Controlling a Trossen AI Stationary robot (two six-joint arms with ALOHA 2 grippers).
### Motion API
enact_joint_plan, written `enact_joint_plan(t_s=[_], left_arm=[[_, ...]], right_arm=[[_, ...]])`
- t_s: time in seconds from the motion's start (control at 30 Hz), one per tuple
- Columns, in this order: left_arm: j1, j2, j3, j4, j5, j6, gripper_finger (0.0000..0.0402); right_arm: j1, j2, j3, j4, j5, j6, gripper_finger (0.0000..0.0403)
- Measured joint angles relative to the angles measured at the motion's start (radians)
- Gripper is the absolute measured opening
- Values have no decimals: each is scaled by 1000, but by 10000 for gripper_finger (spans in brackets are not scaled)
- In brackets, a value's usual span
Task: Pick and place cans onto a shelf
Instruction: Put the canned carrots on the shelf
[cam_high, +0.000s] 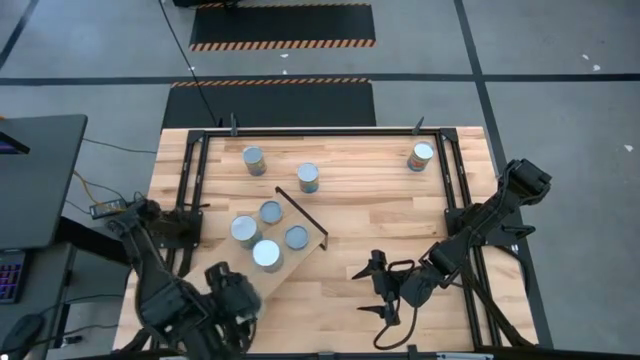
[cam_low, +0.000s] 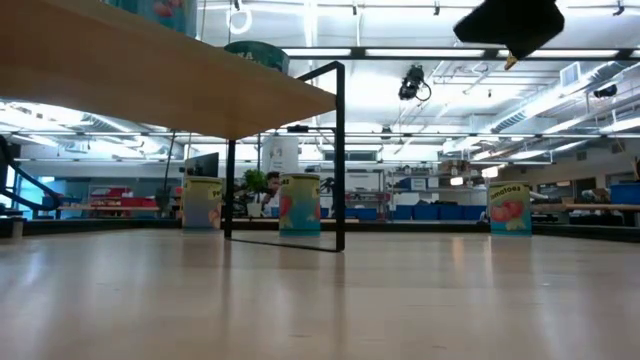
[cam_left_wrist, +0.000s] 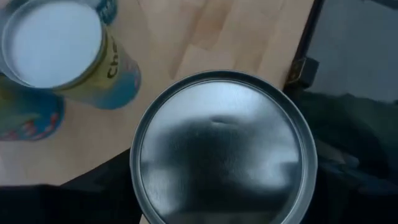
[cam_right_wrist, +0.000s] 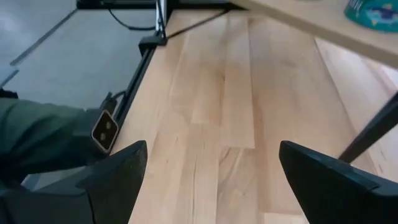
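Carrying can in left hand (shelf edge) — fingers gripping it

Eight cans show, one shelf, two arms, each with a claw

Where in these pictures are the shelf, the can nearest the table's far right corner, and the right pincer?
shelf (cam_high: 300, 262), high view, bare board near its right edge.
far-right can (cam_high: 421, 154), high view, silver top.
right pincer (cam_high: 372, 290), high view, between its fingertips.

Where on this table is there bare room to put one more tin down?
Bare tabletop lies between the shelf and the lone can at the far right corner, and ahead of the open right gripper. The shelf board is crowded: four cans cluster there.
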Motion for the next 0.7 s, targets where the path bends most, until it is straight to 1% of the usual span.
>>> enact_joint_plan(t_s=[0.1,0.23,0.43,0.57,0.7], left_arm=[[-24,-19,-34,-7,-55,-48,316],[-47,-69,-162,-6,-46,-95,317],[-96,-268,-378,-6,-57,-216,317],[-124,-421,-520,-8,-151,-279,317],[-128,-509,-664,-6,-158,-313,318]], right_arm=[[0,0,0,38,4,9,373],[1,0,0,63,18,32,373],[6,0,0,97,33,39,373],[1,0,0,117,33,39,373],[-6,0,0,139,33,39,373]])
